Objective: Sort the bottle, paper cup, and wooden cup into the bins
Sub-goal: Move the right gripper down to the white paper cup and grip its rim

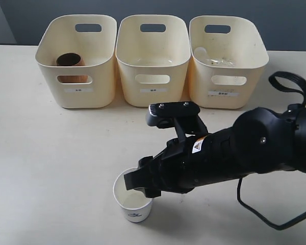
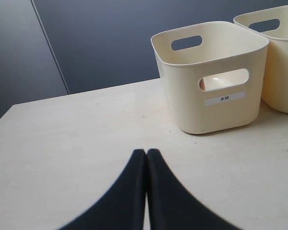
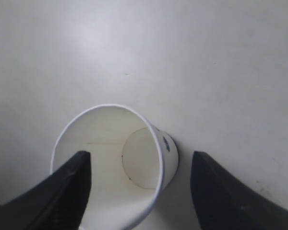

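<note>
The white paper cup [image 1: 133,202] stands upright on the table near the front, its blue mark facing forward. My right gripper [image 1: 137,186] is open at its rim. In the right wrist view the right gripper [image 3: 140,158] straddles one wall of the paper cup [image 3: 134,143], with one finger over the cup's inside and the other outside. The wooden cup [image 1: 70,62] sits in the left bin [image 1: 77,94]. Lying in the right bin [image 1: 225,92] is the clear bottle [image 1: 213,58]. High over bare table, my left gripper [image 2: 146,153] is shut on nothing.
The middle bin [image 1: 153,89] holds nothing that I can see. The three bins stand in a row at the back of the table. In the left wrist view the left bin [image 2: 216,108] shows the wooden cup [image 2: 216,82] through its handle cutout. A black cable [image 1: 290,84] loops at the right.
</note>
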`<state>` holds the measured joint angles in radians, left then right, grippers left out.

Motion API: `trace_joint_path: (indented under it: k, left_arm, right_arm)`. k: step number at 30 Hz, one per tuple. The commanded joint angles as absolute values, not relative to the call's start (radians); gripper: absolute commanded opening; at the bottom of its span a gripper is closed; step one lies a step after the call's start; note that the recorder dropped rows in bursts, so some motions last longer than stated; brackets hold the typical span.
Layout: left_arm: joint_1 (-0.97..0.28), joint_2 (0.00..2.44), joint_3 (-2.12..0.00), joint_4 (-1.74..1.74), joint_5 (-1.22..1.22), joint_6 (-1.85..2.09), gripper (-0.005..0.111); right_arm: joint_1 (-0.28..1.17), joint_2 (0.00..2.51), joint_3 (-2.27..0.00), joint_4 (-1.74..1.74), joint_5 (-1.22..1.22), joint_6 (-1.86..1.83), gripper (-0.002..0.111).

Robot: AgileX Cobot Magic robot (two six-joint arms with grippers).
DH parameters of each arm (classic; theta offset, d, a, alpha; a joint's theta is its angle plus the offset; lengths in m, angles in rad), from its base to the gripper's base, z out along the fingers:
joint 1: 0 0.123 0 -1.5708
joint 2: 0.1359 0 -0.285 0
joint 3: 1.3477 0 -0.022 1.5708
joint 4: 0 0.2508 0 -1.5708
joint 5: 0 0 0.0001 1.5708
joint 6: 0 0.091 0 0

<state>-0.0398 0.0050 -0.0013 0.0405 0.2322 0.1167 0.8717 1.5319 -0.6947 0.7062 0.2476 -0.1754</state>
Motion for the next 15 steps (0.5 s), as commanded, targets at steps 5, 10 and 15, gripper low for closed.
trace_joint_path:
  k: [5,10,15]
  left_arm:
    - [-0.043,0.0,0.0,0.039,0.231,0.115,0.0]
    - [-0.043,0.0,0.0,0.039,0.231,0.115,0.0]
    - [-0.043,0.0,0.0,0.039,0.231,0.115,0.0]
  right_arm:
    - [0.874,1.553,-0.697,0.708,0.225,-0.184,0.058]
    - [0.874,1.574,-0.697,0.708,0.23,-0.184,0.058]
    - [0.874,1.607,-0.697,0.708,0.227,-0.184,0.058]
